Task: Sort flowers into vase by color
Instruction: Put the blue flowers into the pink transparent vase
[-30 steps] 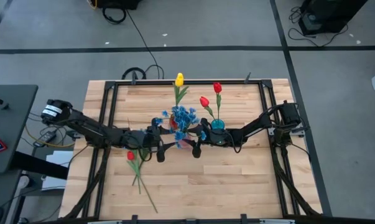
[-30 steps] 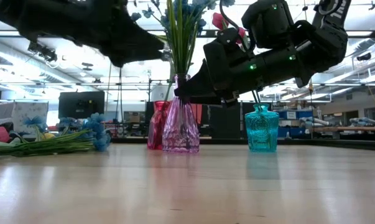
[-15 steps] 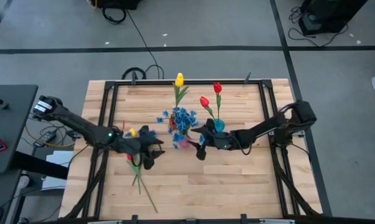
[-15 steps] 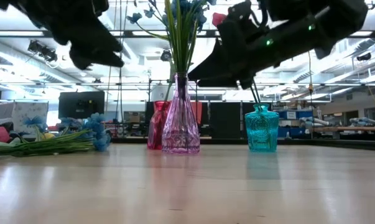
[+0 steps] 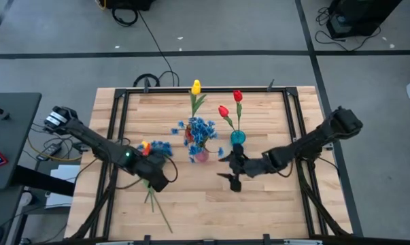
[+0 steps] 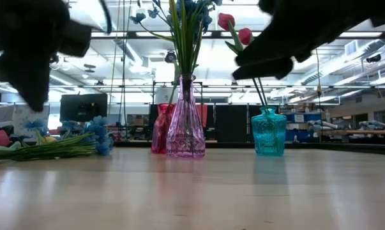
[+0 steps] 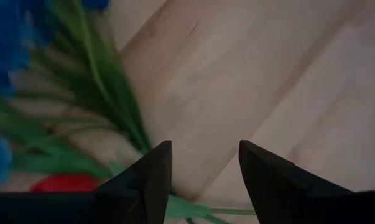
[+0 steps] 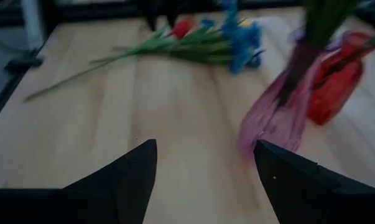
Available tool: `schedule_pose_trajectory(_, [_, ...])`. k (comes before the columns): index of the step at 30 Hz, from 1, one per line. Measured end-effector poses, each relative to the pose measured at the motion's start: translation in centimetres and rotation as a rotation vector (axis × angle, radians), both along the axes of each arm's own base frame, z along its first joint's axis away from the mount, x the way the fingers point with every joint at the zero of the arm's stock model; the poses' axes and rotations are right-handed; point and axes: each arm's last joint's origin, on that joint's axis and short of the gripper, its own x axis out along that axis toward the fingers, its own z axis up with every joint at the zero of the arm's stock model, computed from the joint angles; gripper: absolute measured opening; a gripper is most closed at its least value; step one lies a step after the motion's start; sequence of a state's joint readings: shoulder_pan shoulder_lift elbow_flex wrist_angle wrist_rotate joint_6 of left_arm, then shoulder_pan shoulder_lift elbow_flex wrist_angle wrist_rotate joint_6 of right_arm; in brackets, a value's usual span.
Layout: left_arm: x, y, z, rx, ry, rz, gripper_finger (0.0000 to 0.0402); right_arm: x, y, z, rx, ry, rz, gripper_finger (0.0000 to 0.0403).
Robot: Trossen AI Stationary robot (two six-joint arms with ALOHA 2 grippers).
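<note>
pink vase [image 6: 185, 124] w/ blue flowers [image 5: 200, 129], teal vase [image 6: 269, 131], red vase [image 6: 161, 128]

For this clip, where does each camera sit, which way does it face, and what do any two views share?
High: overhead, straight down on table, both arms, left claw, right claw.
Low: tabletop level, facing pink vase, teal vase; arms overhead.
Left wrist: above loose flowers, own open fingers.
Right wrist: facing pink vase, own open fingers.
Shared: right wrist and low both show the pink vase.
</note>
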State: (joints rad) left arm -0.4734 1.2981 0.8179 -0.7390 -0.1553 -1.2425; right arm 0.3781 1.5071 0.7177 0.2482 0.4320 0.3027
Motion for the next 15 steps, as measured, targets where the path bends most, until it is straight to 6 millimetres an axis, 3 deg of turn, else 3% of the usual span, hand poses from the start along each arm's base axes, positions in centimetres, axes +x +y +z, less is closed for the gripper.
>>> schedule_pose_trajectory(7, [0.2, -0.5, -2.3, -0.035, 0.175, 0.067, 0.0178, -1.1, 1.5, 0.3, -0.041, 0.006, 0.027, 0.0280])
schedule_pose_trajectory(15, [0.5, -0.8, -4.1, -0.011, 0.279, 0.039, 0.0170, -1.1, 1.7, 0.5, -0.056, -0.011, 0.012, 0.0280])
